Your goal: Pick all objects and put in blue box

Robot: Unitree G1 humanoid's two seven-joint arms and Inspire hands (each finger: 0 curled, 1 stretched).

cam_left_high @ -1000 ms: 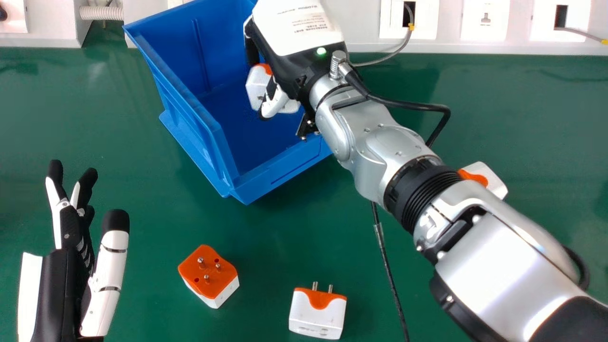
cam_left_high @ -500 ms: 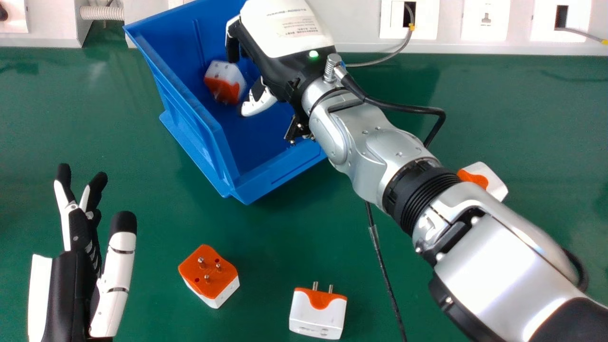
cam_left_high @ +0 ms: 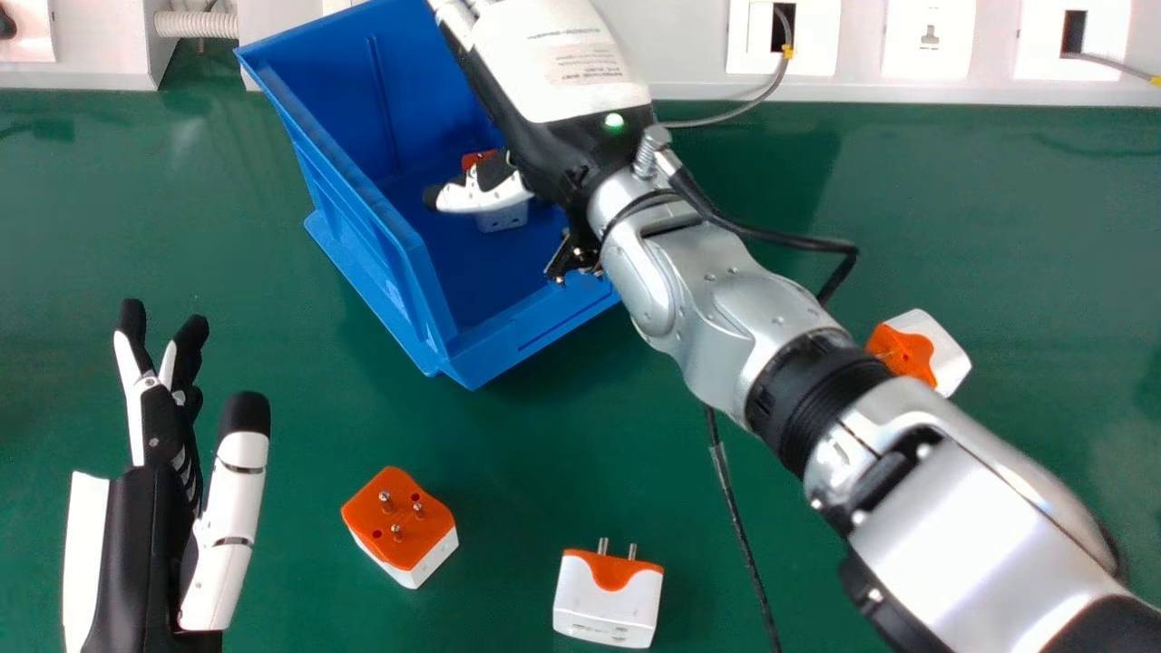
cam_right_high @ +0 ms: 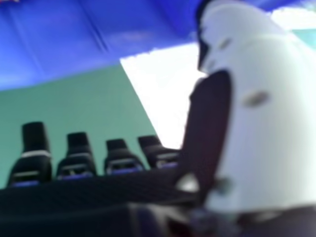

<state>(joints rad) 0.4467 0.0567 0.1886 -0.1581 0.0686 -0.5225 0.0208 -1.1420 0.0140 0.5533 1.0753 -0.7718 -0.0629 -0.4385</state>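
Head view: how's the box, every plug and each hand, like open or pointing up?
Blue box: upright, open on top
Plug in it: partly hidden
Left outside plug: prongs up
Middle outside plug: prongs pointing forward
Right outside plug: partly covered
Left hand: open
Right hand: open

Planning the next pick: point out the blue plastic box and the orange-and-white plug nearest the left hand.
Blue plastic box (cam_left_high: 535, 330): head view, on its front wall.
Orange-and-white plug (cam_left_high: 403, 520): head view, on its orange pin face.
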